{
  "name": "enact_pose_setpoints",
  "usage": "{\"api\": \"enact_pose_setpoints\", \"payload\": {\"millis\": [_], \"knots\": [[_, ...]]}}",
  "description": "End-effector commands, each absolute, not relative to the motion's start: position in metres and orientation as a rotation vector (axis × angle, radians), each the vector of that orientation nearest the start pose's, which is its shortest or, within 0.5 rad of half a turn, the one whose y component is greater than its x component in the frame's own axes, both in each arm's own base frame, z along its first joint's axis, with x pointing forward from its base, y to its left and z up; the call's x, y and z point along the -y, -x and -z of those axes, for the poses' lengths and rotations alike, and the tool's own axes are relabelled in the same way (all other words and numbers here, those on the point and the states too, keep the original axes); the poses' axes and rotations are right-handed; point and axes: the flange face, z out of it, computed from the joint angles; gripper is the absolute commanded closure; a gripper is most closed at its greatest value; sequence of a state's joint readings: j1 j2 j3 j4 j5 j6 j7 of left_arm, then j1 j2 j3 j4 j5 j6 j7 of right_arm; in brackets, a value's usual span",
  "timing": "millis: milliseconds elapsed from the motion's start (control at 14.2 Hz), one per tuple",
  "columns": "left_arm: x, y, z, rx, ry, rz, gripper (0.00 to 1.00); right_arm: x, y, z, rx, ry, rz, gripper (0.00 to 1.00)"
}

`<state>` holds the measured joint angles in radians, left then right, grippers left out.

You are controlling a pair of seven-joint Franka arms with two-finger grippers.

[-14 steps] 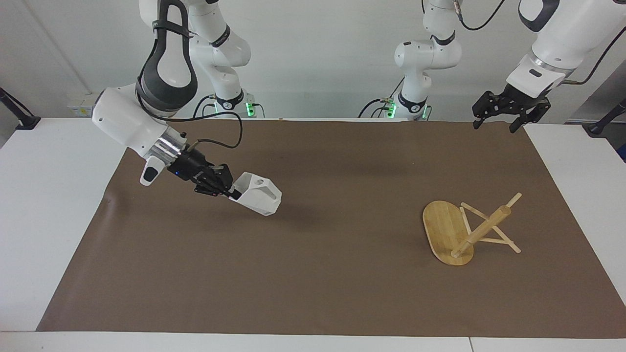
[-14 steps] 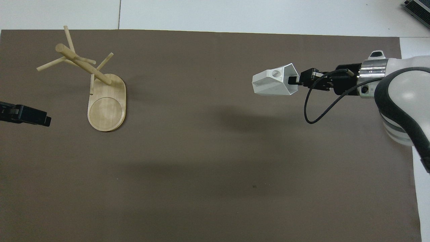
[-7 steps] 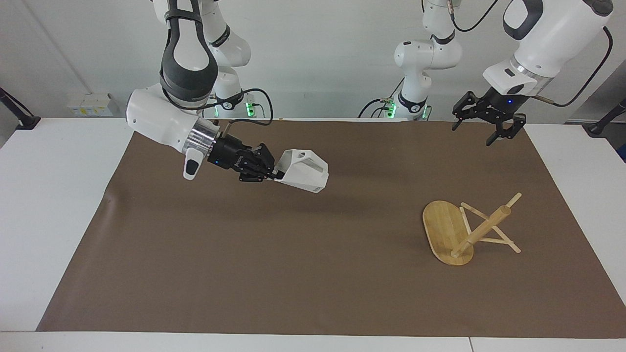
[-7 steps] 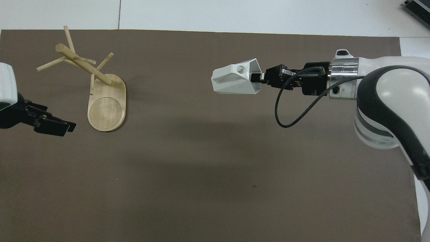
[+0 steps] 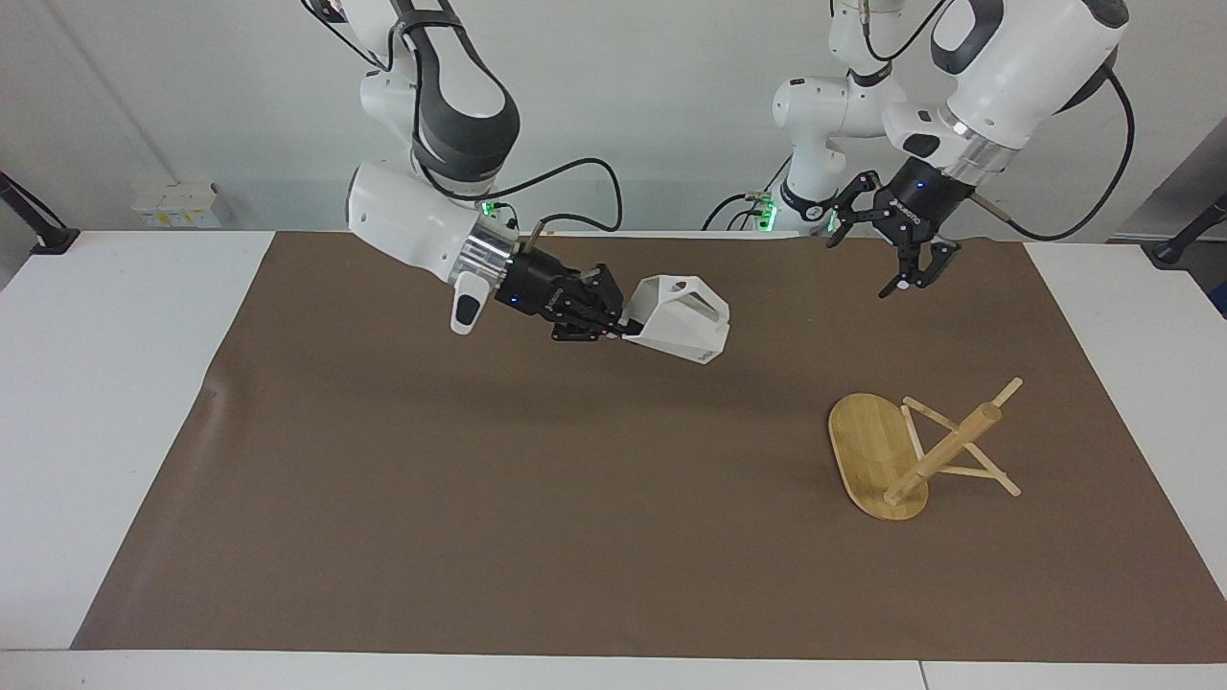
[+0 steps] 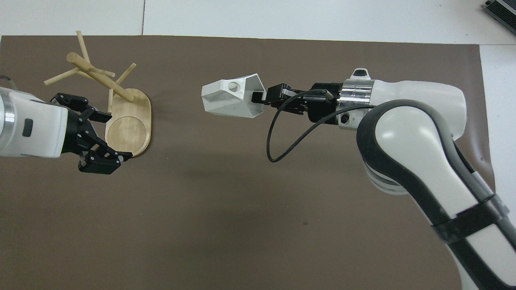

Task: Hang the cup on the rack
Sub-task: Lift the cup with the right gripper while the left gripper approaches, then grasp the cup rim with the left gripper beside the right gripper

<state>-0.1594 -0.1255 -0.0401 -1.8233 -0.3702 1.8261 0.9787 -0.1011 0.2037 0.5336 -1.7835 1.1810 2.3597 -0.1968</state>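
The white faceted cup hangs in the air on its side over the middle of the brown mat, its handle hole facing up. My right gripper is shut on the cup's rim. The bamboo rack stands on the mat toward the left arm's end of the table, with nothing on its pegs. My left gripper is open and empty, raised over the mat beside the rack's oval base.
A brown mat covers most of the white table. Nothing else lies on it. The right arm's black cable loops below its wrist.
My right arm has carried the cup from its own end of the mat toward the middle, closer to the rack. My left gripper has swung in from the table's end toward the rack.
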Motion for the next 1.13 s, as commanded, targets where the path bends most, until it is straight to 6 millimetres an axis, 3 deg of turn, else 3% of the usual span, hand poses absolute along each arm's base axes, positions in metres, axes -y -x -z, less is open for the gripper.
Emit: {"api": "enact_pose_setpoints", "payload": {"millis": [0,212,494,1059], "knots": [[0.13,-0.518,-0.567,-1.945,2.799,0.626,0.0,-0.284,-0.591,-0.512,-0.186,2.006,0.217,1.0],[0.134,-0.533,-0.55,-2.024,2.748,0.723,0.0,-0.304,-0.583,-0.515,-0.165,2.002,0.202,1.0],[0.134,-0.561,-0.521,-2.284,2.532,0.825,0.0,-0.328,-0.574,-0.519,-0.177,1.99,0.23,1.0],[0.141,-0.561,-0.529,-2.299,2.583,0.934,0.0,-0.34,-0.567,-0.521,-0.15,2.002,0.219,1.0]]}}
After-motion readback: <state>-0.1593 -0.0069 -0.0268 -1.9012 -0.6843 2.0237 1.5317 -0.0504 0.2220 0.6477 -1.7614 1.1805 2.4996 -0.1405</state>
